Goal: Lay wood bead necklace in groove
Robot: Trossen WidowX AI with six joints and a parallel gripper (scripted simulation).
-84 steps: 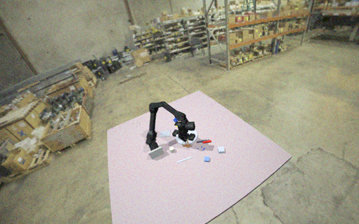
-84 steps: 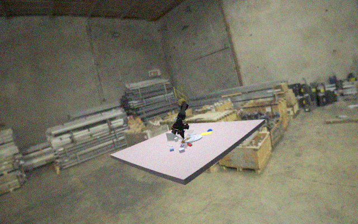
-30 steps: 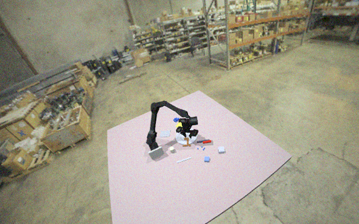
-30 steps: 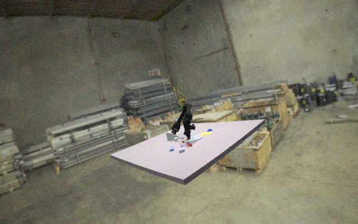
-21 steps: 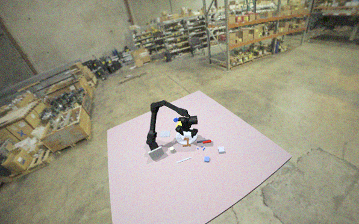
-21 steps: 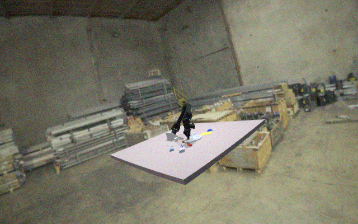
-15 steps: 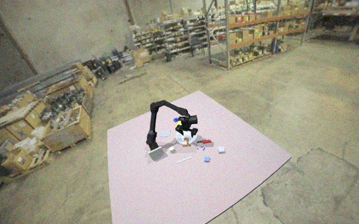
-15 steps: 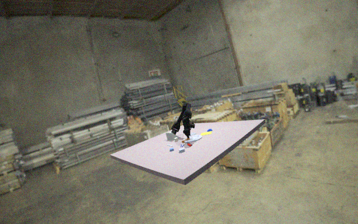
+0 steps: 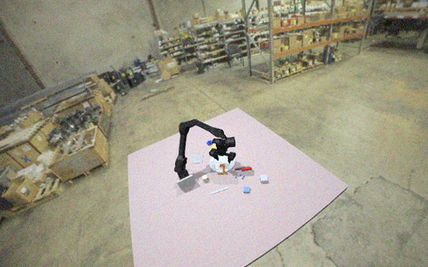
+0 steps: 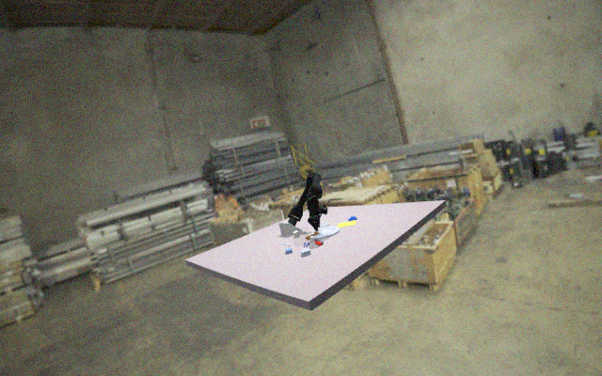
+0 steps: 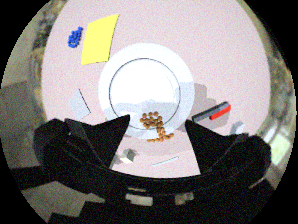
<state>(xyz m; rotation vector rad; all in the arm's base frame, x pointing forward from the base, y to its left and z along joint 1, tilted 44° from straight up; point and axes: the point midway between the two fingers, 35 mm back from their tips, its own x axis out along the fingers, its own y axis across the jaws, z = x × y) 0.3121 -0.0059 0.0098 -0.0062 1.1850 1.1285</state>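
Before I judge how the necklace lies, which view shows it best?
The wrist view: the wood bead necklace appears largest there, individual beads distinguishable. Top shows a small orange-brown clump; exterior, a tiny brown patch.

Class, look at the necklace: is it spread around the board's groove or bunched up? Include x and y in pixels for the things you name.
Bunched up: the necklace (image 9: 223, 169) (image 11: 152, 120) clumps at one edge of the board (image 9: 215, 164) (image 10: 331, 231) (image 11: 145, 50), its tail hanging past the rim.

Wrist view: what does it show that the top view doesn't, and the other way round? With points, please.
Only wrist: the thin dark circle (image 11: 144, 58) on the board; the yellow sheet's (image 9: 213, 146) (image 10: 347, 224) (image 11: 100, 40) whole outline.

Only top: the blue block (image 9: 247, 189) (image 10: 289, 251) and the tall storage rack (image 9: 271, 59).

Both: the round bead board (image 9: 214, 166) (image 10: 333, 230) (image 11: 145, 50), wood bead necklace (image 9: 223, 167) (image 10: 310, 237) (image 11: 160, 126) and open claw (image 9: 223, 160) (image 10: 316, 229) (image 11: 158, 119).
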